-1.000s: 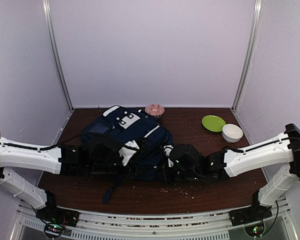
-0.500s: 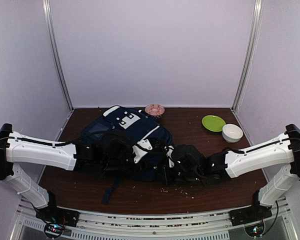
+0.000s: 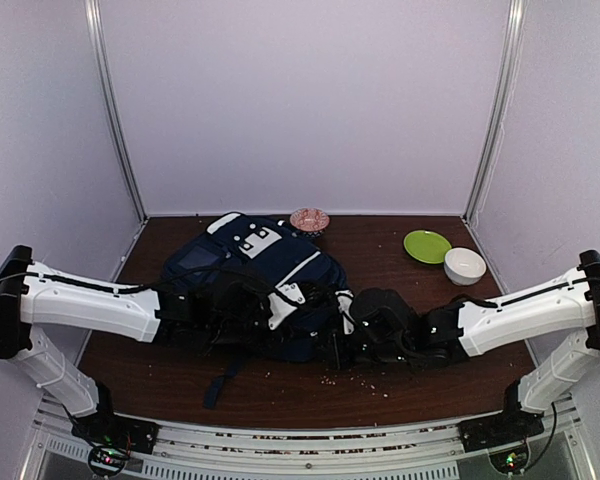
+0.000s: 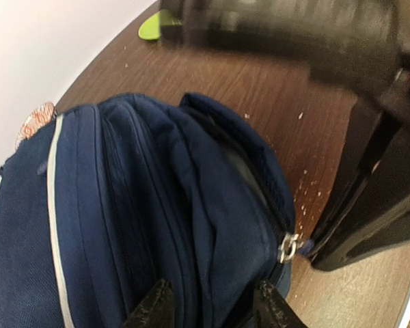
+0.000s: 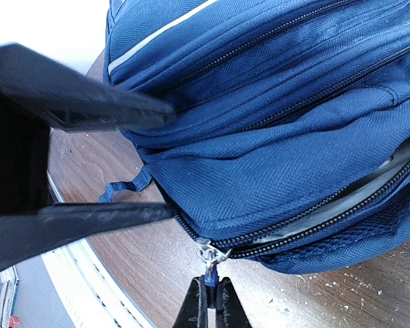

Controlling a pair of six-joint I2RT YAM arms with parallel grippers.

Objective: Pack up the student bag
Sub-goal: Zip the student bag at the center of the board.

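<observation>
The left arm has swung in from the counter's (image 3: 380,270) left edge, and its end effector (image 4: 212,305) now clamps a thick fold of the bag (image 3: 242,262), which lies left of centre, near the back edge. The right end effector (image 5: 208,302) is pressed together on the zip pull (image 5: 210,255) at the bag's near-right corner.

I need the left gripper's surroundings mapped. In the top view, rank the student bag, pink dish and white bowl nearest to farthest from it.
From the left gripper:
1. student bag, right against the gripper.
2. pink dish, at the back, behind the bag.
3. white bowl, far right side.
</observation>
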